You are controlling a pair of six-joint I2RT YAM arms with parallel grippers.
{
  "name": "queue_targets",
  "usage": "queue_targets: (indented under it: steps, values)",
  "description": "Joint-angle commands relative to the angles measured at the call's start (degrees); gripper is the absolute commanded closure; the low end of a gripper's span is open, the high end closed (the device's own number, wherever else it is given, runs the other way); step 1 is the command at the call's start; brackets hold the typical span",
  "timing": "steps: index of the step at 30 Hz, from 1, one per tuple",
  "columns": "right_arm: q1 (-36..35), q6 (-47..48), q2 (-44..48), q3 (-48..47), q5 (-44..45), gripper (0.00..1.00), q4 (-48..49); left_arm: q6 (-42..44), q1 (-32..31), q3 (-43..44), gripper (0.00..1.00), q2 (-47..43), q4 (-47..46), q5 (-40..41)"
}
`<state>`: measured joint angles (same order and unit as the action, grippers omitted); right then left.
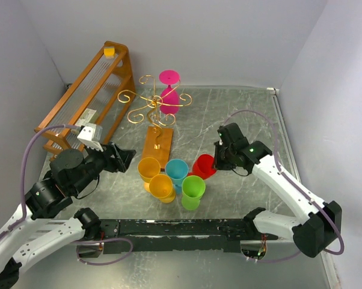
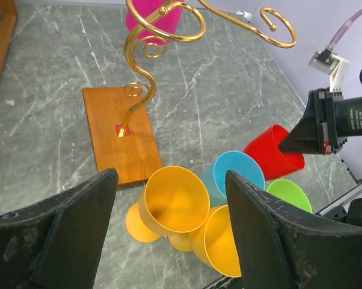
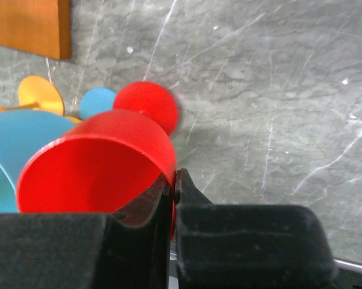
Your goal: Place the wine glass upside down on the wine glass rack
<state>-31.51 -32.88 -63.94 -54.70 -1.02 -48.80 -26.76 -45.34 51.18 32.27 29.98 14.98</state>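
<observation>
The gold wire rack with curled arms stands on a small orange-brown wooden base; a pink wine glass hangs on it upside down. It also shows in the left wrist view. My right gripper is shut on the rim of a tilted red wine glass, one finger inside the bowl and one outside, as the right wrist view shows. My left gripper is open and empty in the air to the left of two yellow glasses.
Yellow, second yellow, blue and green glasses cluster at the table front. A large slanted orange wooden shelf rack stands at the left back. White walls enclose the table.
</observation>
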Motion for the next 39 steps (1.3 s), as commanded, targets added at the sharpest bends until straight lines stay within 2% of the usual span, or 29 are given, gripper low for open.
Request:
queue_targets:
  steps: [1, 7, 13, 21, 30, 39]
  values:
    - [-0.6, -0.9, -0.7, -5.9, 7.9, 1.0, -2.4, 2.8, -0.2, 2.6, 0.17, -0.4, -0.3, -1.7]
    - [-0.6, -3.5, -0.4, -10.5, 15.9, 1.0, -3.3, 3.1, -0.3, 4.6, 0.17, 0.0, 0.9, -2.4]
    - [-0.6, -4.8, 1.8, -14.7, 22.1, 1.0, 0.1, 3.3, -0.3, 8.0, 0.17, 0.4, 1.9, -3.0]
    - [-0.6, -3.9, 11.2, -15.2, 26.6, 1.0, 11.6, 0.7, -0.3, 9.8, 0.14, 2.1, -4.3, -14.6]
    - [-0.6, -2.2, 21.3, -13.2, 23.3, 1.0, 26.5, -2.6, -0.2, 12.9, 0.09, 8.1, -15.1, -22.0]
    - [-0.6, 0.5, 23.0, -9.9, 10.0, 1.0, 44.7, -11.5, -0.3, 17.6, 0.1, 16.7, -24.8, -20.1]
